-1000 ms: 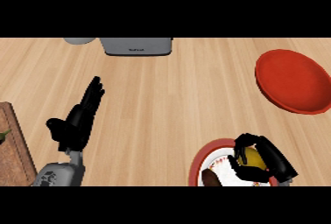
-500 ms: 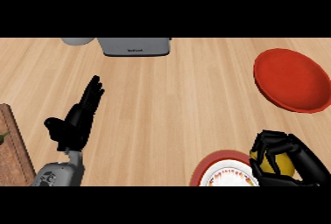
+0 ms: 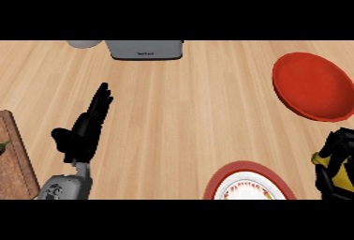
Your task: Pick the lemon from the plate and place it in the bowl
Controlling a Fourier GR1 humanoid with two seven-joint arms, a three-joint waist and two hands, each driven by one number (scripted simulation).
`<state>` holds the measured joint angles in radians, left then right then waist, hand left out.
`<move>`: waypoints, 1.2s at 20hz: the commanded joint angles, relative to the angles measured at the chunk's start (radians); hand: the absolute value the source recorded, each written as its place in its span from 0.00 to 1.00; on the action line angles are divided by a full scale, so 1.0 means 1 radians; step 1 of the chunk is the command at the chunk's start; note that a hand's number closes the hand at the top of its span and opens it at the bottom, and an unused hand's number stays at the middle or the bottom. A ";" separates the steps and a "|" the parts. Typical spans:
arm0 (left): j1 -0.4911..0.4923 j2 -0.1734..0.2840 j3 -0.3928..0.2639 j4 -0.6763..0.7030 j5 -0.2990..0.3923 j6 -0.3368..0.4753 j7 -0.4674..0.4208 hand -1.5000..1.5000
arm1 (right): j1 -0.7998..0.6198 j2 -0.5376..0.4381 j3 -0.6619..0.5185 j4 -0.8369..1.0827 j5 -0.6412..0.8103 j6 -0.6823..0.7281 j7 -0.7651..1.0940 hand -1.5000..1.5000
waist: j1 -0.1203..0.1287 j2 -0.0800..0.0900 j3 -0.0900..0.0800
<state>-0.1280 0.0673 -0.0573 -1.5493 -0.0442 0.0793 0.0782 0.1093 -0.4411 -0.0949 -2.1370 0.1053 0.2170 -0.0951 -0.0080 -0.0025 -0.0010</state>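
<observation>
My right hand is at the right edge, to the right of the white plate with a red rim, with its fingers curled round the yellow lemon. Only slivers of the lemon show between the black fingers. The red bowl lies farther back on the right side of the counter, well beyond the hand. My left hand rests open at the left, fingers straight and pointing away from me.
A grey appliance and a pale round object stand at the back edge. A brown cutting board with something green on it lies at the far left.
My right hand has lifted the lemon off the plate and moved right, toward the view's right edge. The left hand has stayed still.
</observation>
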 commanded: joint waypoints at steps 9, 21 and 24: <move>0.016 0.023 0.021 -0.018 0.020 -0.046 0.005 0.50 | -0.426 -0.101 -0.131 0.141 -0.030 0.010 0.408 1.00 | 0.020 0.003 0.000; -0.023 0.007 0.024 0.032 0.013 -0.047 -0.017 0.50 | -0.582 -0.214 -0.071 0.609 0.310 -0.046 0.175 1.00 | 0.033 0.012 0.001; -0.036 -0.007 0.017 0.004 0.007 -0.030 0.016 0.50 | -0.602 -0.228 -0.096 0.789 0.349 -0.096 0.023 1.00 | 0.030 0.010 0.002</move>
<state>-0.1550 0.0586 -0.0488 -1.5399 -0.0463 0.0537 0.0862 -0.4711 -0.6396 -0.1803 -1.5401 0.3672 0.1749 0.0745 0.0185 0.0056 0.0000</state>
